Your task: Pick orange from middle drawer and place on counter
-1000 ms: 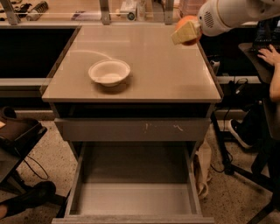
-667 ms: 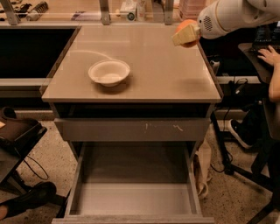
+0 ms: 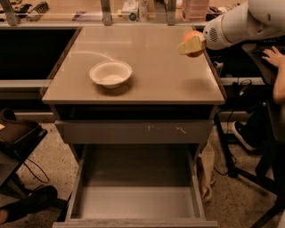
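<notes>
My gripper (image 3: pixel 191 43) is shut on the orange (image 3: pixel 194 36), a small round fruit, and holds it in the air above the right far part of the counter (image 3: pixel 156 67). The white arm reaches in from the upper right. Only part of the orange shows between the pale fingers (image 3: pixel 189 45). The middle drawer (image 3: pixel 138 193) stands pulled out at the bottom of the view, its flat grey floor bare.
A shallow white bowl (image 3: pixel 110 73) sits on the counter's left half. A scratched grey drawer front (image 3: pixel 133 132) is above the open drawer. A person's hand (image 3: pixel 274 57) is at a desk on the right; a cluttered bench (image 3: pixel 111 9) runs behind.
The gripper with the orange has shifted slightly down over the counter's right side. The bowl and drawer have not moved.
</notes>
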Robot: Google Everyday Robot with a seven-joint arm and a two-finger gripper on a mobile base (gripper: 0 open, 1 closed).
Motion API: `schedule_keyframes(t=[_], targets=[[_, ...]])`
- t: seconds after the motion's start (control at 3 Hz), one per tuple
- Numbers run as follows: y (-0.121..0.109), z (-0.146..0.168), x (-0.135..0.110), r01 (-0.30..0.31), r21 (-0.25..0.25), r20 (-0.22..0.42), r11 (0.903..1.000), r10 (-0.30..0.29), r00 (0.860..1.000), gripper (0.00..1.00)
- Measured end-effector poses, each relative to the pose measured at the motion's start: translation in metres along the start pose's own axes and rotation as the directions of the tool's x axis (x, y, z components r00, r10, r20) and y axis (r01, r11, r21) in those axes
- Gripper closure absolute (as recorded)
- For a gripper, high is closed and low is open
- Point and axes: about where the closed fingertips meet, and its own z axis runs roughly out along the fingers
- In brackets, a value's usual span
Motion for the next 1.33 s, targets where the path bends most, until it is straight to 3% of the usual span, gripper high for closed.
schedule_keyframes(t=[0.33,1.0,1.33], targets=[[0.007,0.020,0.011,0.020,-0.019,-0.040,0.9996,-0.021,0.999,1.00],[0.013,0.095,0.074,-0.018,-0.124,-0.164,0.9921,-0.003,0.986,1.00],[0.013,0.092,0.071,-0.018,-0.125,-0.164,0.9921,-0.003,0.986,0.82]])
